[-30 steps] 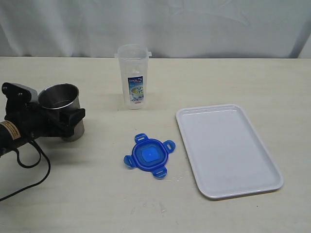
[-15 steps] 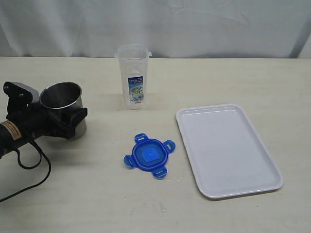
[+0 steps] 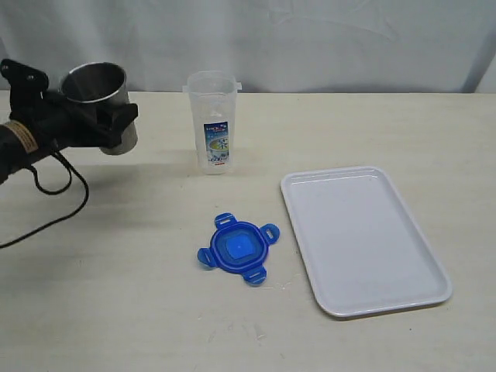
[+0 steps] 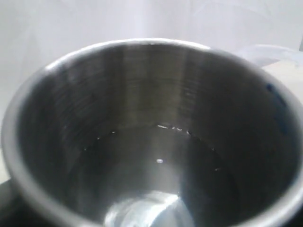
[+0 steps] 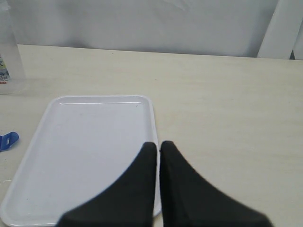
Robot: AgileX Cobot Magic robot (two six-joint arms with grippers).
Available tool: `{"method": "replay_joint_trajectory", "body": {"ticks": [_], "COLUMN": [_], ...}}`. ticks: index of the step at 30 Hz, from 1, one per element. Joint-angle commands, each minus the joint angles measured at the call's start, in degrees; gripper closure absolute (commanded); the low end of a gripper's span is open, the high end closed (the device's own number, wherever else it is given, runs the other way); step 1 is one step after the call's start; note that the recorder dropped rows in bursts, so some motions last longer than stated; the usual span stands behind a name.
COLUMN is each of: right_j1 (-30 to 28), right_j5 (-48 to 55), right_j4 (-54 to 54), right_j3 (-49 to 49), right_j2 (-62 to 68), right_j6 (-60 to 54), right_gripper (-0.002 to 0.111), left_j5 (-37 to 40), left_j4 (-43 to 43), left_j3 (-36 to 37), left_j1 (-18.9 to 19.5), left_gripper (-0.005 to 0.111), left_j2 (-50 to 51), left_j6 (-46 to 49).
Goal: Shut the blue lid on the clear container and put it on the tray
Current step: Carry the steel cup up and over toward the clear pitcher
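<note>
Moved: left claw [image 3: 107,122], clamped round the grey steel cup [image 3: 94,85], now raised off the beige desk [image 3: 139,310]. Tall clear labelled container [image 3: 211,124]: upright, uncapped. Translucent blue four-flap lid [image 3: 238,248]: flat on desk, beside flat white rectangular tray [image 3: 364,240]. Right claw [image 5: 158,147]: pressed together, near tray.

Left end effector [image 3: 99,120] gripping steel cup [image 3: 94,87], clear container [image 3: 211,124] upright, blue lid [image 3: 237,248] near tray [image 3: 364,236]

steel cup [image 3: 93,87], beige table [image 3: 116,310], white backdrop [image 3: 325,39]

lid [image 3: 237,248] left of tray [image 3: 364,240] (container [image 3: 211,124] behind)
</note>
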Motion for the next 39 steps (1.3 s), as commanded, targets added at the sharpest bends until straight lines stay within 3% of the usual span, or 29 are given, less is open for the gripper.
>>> {"method": "replay_joint_trajectory", "body": {"ticks": [1, 13, 19, 25, 31, 39], "right_j1": [-0.4, -0.4, -0.4, -0.4, -0.4, -0.4], "right_j5": [-0.1, -0.1, -0.1, -0.1, -0.1, -0.1], "right_j4": [0.0, 0.0, 0.0, 0.0, 0.0, 0.0], "right_j3": [0.2, 0.2, 0.2, 0.2, 0.2, 0.2], "right_j2": [-0.2, -0.2, -0.2, -0.2, -0.2, -0.2], "right_j6": [-0.5, -0.5, -0.5, -0.5, -0.5, -0.5], "right_gripper": [0.104, 0.104, 0.104, 0.104, 0.104, 0.104], "left_j5": [6.3, 26.2, 26.8, 27.2, 33.7, 36.0], "left_j4": [5.7, 14.1, 14.2, 13.4, 13.4, 13.8], "left_j3": [-6.6, -16.4, -17.1, -17.4, -21.2, -22.9], "left_j1": [-0.3, -8.2, -9.6, -9.6, -9.6, -10.6], "left_gripper": [0.107, 0.107, 0.107, 0.107, 0.107, 0.107], "left_j2": [-3.8, -7.5, -7.5, -7.5, -7.5, -7.2], "left_j6": [-8.4, -9.8, -9.2, -0.2, 0.1, -0.5]}}
